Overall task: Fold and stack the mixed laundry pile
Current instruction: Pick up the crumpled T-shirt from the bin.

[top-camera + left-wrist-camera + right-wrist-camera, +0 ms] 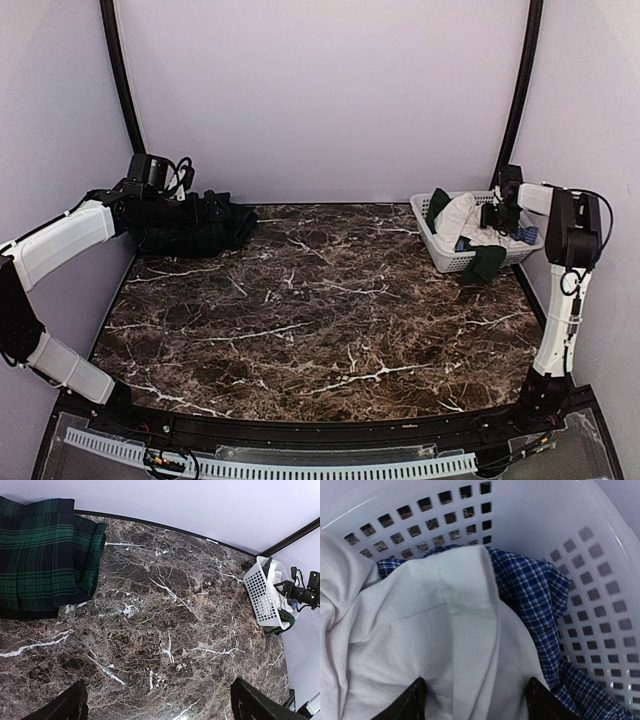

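Straddling white garment [445,630] in two-o'clock basket [445,262] — right gripper [475,696] apart, unclamped.
Left gripper [160,702] wide, empty; risks dragging tangled shirt [535,595] along.

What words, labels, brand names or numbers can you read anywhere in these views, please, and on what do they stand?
None: no text can be read in any view.
The white lattice basket, the white garment, the blue-check shirt, the green plaid garment and the marble-patterned table show no lettering, tag or number.

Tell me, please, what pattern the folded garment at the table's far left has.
Green-and-navy plaid garment; left wrist view.
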You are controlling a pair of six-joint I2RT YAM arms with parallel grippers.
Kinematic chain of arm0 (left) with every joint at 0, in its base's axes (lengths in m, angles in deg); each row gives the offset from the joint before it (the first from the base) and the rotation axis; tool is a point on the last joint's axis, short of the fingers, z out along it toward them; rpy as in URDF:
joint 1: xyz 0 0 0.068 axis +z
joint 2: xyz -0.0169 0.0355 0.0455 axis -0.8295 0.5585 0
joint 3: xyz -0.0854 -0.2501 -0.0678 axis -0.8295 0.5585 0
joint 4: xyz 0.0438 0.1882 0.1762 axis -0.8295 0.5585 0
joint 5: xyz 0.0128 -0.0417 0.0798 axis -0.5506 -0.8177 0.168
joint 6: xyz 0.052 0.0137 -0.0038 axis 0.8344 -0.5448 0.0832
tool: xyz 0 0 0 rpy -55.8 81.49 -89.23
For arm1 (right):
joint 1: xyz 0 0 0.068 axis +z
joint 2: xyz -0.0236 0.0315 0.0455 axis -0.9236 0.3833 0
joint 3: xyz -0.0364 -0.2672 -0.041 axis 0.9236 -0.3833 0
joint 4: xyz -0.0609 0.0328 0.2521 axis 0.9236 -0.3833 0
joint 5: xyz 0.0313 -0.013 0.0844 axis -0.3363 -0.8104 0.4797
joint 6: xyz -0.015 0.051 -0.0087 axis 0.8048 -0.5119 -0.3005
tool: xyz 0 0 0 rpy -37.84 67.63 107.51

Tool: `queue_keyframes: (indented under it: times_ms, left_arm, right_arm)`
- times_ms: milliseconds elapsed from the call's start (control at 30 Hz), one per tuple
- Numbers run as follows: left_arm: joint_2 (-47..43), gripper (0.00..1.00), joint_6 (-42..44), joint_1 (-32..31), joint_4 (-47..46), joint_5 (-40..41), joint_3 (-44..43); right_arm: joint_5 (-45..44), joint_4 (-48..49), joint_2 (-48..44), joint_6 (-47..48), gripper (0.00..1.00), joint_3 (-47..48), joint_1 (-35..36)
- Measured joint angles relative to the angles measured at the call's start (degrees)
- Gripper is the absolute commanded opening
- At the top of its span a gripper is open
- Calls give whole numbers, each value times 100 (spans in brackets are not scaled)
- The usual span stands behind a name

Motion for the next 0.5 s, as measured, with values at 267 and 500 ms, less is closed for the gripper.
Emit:
queue_keyframes:
  times_ms: [267, 500]
  left_arm:
    - [0, 99, -4, 0, -2, 9, -2]
    - [-2, 99, -39, 0, -31, -52, -4]
  right_arm:
    - [208, -225, -103, -7, 2, 105, -22]
    - [509, -529, -1270, 2, 0, 103, 118]
